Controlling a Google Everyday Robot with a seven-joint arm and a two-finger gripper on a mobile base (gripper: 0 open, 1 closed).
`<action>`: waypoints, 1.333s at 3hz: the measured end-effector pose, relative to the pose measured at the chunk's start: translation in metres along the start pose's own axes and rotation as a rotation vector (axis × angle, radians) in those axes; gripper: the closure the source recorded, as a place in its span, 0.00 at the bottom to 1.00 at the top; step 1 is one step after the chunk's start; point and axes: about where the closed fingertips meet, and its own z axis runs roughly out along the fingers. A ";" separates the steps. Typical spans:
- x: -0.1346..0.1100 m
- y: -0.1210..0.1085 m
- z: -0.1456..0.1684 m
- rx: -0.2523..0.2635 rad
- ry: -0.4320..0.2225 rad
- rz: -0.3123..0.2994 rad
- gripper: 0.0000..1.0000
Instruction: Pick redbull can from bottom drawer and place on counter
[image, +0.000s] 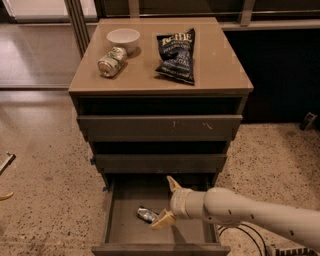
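The redbull can (146, 214) lies on its side on the grey floor of the open bottom drawer (118, 220), left of centre. My gripper (168, 202) reaches into the drawer from the right, open, with one tan finger (173, 184) up at the back and the other (162, 220) just right of the can, touching or nearly touching it. The can is not between the fingers. The tan counter (220, 65) tops the cabinet above.
On the counter stand a white bowl (123, 38), a green-and-white can (111, 62) on its side and a dark blue chip bag (176, 55). The two upper drawers (157, 129) are slightly open. Cables (240, 232) lie on the speckled floor at the right.
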 end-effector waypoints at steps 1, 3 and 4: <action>0.033 -0.004 0.031 -0.038 0.017 0.024 0.00; 0.110 0.003 0.113 -0.092 -0.041 0.122 0.00; 0.143 0.013 0.163 -0.110 -0.080 0.180 0.00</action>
